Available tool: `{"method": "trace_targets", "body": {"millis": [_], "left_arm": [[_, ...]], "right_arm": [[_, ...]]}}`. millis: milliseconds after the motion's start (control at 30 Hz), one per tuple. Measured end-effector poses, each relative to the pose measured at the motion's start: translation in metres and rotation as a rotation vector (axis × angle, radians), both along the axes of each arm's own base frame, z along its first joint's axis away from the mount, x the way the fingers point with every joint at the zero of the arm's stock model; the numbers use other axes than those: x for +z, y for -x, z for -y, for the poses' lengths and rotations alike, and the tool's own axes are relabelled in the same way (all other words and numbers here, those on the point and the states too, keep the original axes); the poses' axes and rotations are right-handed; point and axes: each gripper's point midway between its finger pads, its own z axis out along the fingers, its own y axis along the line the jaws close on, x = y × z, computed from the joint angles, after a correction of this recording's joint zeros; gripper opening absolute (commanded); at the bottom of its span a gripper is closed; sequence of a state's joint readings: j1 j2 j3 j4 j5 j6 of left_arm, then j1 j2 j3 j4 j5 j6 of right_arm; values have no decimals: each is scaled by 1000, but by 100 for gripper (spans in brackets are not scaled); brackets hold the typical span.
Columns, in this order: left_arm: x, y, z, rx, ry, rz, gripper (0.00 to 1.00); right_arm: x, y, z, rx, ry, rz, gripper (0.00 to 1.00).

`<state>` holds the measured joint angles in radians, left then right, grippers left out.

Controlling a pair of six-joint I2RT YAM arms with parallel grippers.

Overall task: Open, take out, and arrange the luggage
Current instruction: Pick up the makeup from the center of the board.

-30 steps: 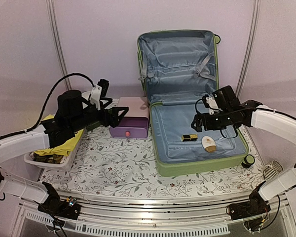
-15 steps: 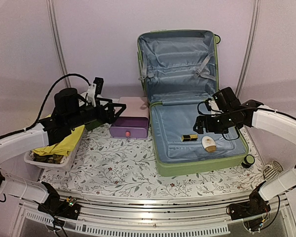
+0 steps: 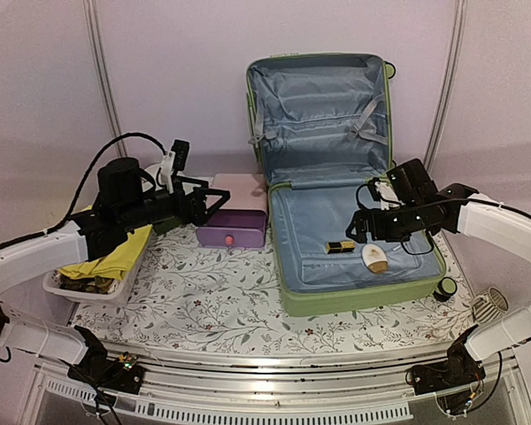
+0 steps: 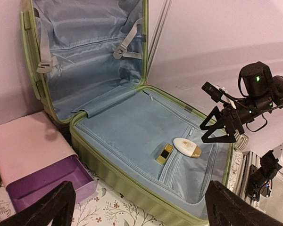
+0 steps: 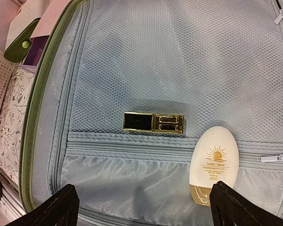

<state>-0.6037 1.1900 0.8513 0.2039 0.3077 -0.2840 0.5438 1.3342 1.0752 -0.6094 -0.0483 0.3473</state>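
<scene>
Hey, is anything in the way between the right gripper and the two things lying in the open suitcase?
Nothing visible. The open right gripper hovers above the suitcase's lower half, with the gold case and white bottle lying uncovered on the lining directly below.

Centre-right, the upright lid of the open light-green hard-shell suitcase blocks rear approach. A gold-and-black rectangular case and a white oval bottle occupy the lining's lower middle; its left side offers clear passage.
</scene>
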Motion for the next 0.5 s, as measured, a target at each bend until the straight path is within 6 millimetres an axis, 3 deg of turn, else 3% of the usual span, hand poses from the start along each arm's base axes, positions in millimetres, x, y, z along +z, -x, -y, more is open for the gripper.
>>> {"method": "trace_targets", "body": {"millis": [500], "left_arm": [[3, 3, 3, -25, 27, -14, 98]], "right_arm": [[2, 12, 13, -41, 2, 3, 99]]}}
